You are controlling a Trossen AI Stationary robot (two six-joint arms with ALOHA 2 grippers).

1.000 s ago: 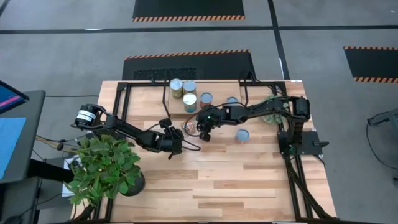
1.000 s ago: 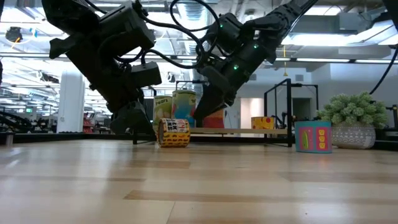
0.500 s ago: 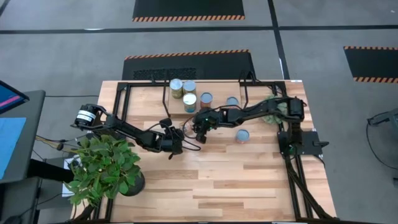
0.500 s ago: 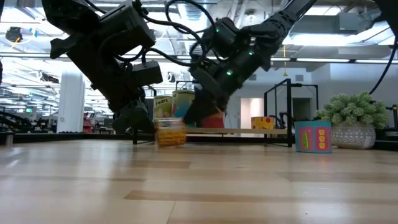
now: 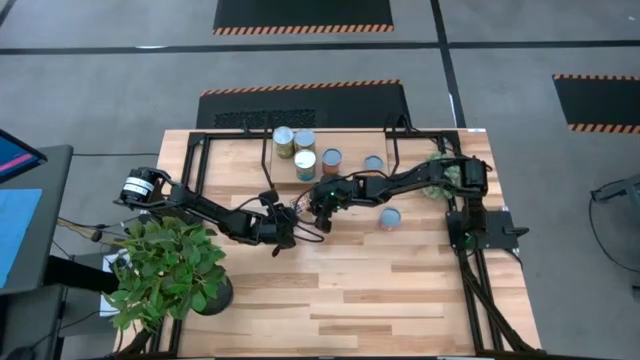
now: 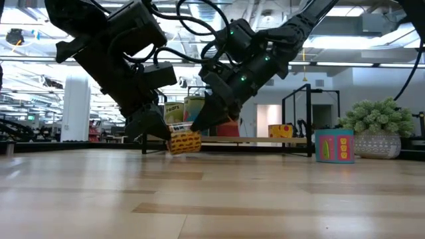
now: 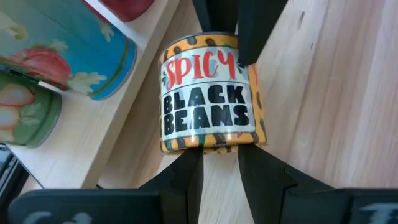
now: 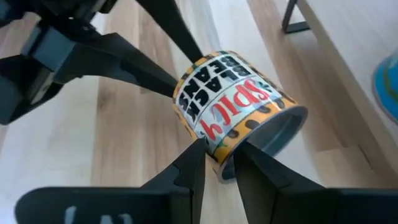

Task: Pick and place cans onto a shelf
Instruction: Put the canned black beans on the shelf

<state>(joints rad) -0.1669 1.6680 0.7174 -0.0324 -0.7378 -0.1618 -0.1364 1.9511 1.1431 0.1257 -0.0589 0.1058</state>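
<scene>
An orange "Spicy Black Beans" can is held tilted just above the table in front of the shelf, between my two grippers; it also shows in the low view and the high view. My left gripper stands at the can's bottom end, fingers nearly together. My right gripper stands at its top end, fingers nearly together. Several cans stand on the shelf. A blue-topped can stands on the table to the right. My left gripper touches the can's side wall just by its bottom rim with the tips of its nearly shut fingers, slanting down from the table's left. The can is held tilted along the fingers' line, just above the table. My right gripper touches the can's side wall just by its top rim with the tips of its nearly shut fingers, slanting down from the table's right. The can's silver end faces past the fingers.
A leafy plant stands at the table's near left, and a plant in a white pot at the far right. The shelf's black legs stand just behind the can. Bare wood lies toward the near edge.
My right gripper has come down and toward the table's left onto the can. My left gripper has moved a little toward the can from the left. The can has been lifted slightly off the table and is now held tilted between the two grippers.
</scene>
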